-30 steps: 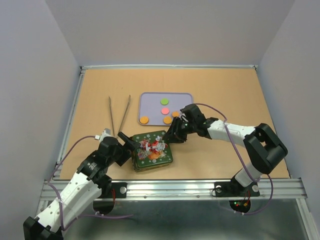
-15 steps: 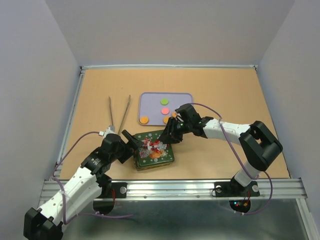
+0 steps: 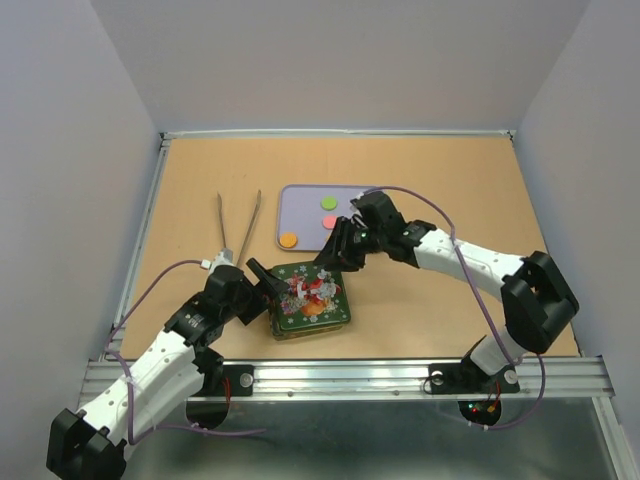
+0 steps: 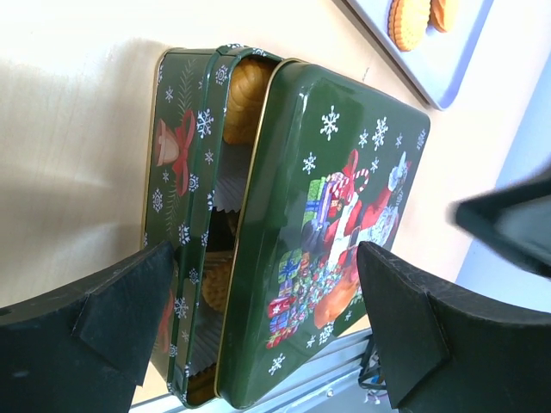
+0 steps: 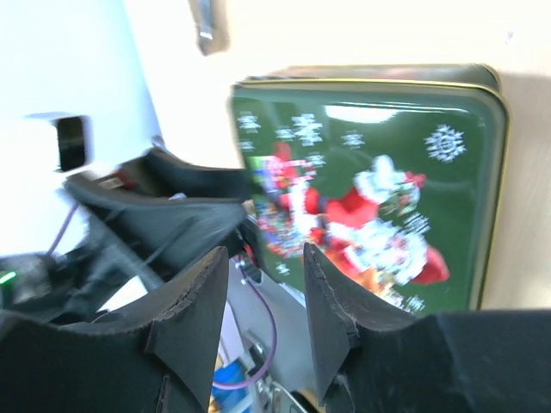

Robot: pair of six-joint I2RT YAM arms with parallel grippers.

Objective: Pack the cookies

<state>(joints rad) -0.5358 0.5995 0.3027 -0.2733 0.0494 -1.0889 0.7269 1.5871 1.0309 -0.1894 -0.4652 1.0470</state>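
Note:
A green Christmas tin (image 3: 308, 302) sits near the front of the table, its lid (image 4: 336, 224) lying shifted so a gap shows orange cookies (image 4: 244, 86) in white paper cups. My left gripper (image 4: 258, 331) is open, one finger at the tin's left side, the other over the lid; in the top view it (image 3: 266, 284) is at the tin's left edge. My right gripper (image 5: 263, 301) is open and empty, hovering over the lid's far edge (image 3: 332, 262). On the lilac tray (image 3: 300, 200) lie a green cookie (image 3: 328, 203), a pink cookie (image 3: 328, 220) and an orange cookie (image 3: 288, 240).
Metal tweezers (image 3: 238, 225) lie left of the tray. The right arm covers the tray's near right corner. A metal rail (image 3: 350, 375) runs along the table's front edge just in front of the tin. Grey walls enclose the table.
My right gripper has drawn back from the lid toward the tray, and now hides the tray's right orange cookies. My left gripper has edged closer to the tin's left side.

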